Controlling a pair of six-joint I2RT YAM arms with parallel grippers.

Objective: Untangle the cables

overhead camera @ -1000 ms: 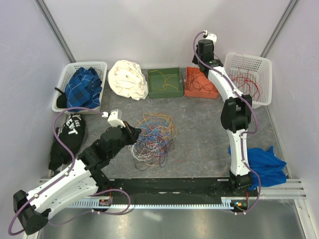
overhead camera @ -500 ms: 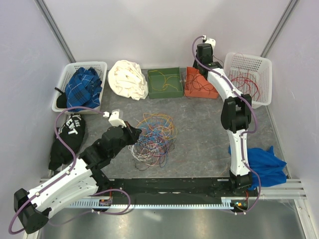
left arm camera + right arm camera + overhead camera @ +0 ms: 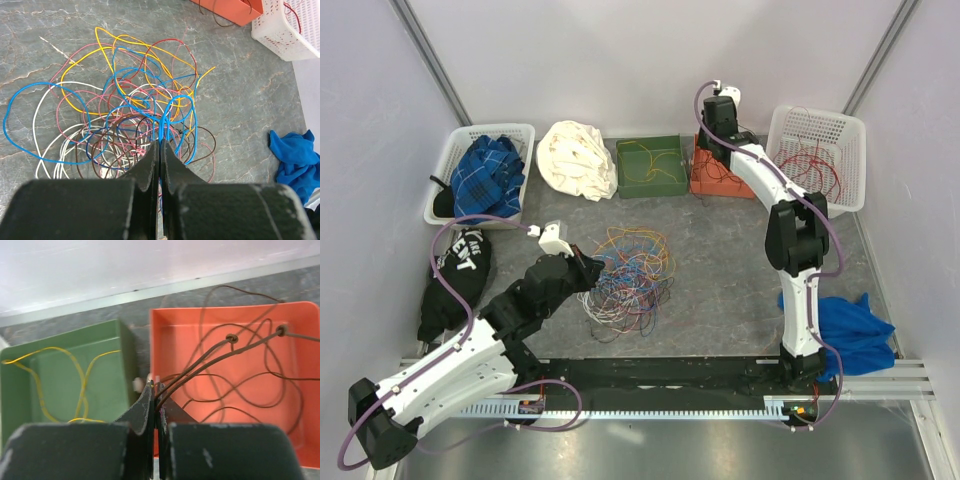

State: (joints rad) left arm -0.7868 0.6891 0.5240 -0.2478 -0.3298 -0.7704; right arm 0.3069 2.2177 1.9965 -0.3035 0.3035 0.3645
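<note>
A tangle of thin cables (image 3: 632, 275) in blue, yellow, red, pink, white and brown lies mid-table, spread wide in the left wrist view (image 3: 130, 110). My left gripper (image 3: 592, 270) sits at the pile's left edge, shut (image 3: 160, 146) on a blue cable (image 3: 161, 131) that loops up from the jaws. My right gripper (image 3: 704, 150) hovers at the left rim of the orange bin (image 3: 720, 186), shut (image 3: 156, 390) on a brown cable (image 3: 225, 352) that trails down into the orange bin (image 3: 300, 430). A yellow cable (image 3: 82, 380) lies in the green bin (image 3: 55, 370).
The green bin (image 3: 652, 182) stands left of the orange one. A white basket (image 3: 840, 140) with red cables (image 3: 810, 165) is at the back right, a basket of blue plaid cloth (image 3: 485, 175) back left. White cloth (image 3: 577, 160), black garment (image 3: 460, 270), blue cloth (image 3: 850, 325).
The right wrist has swung toward the front and slightly left, carrying the brown cable toward the orange bin's left rim. The left arm and the pile have not moved.
</note>
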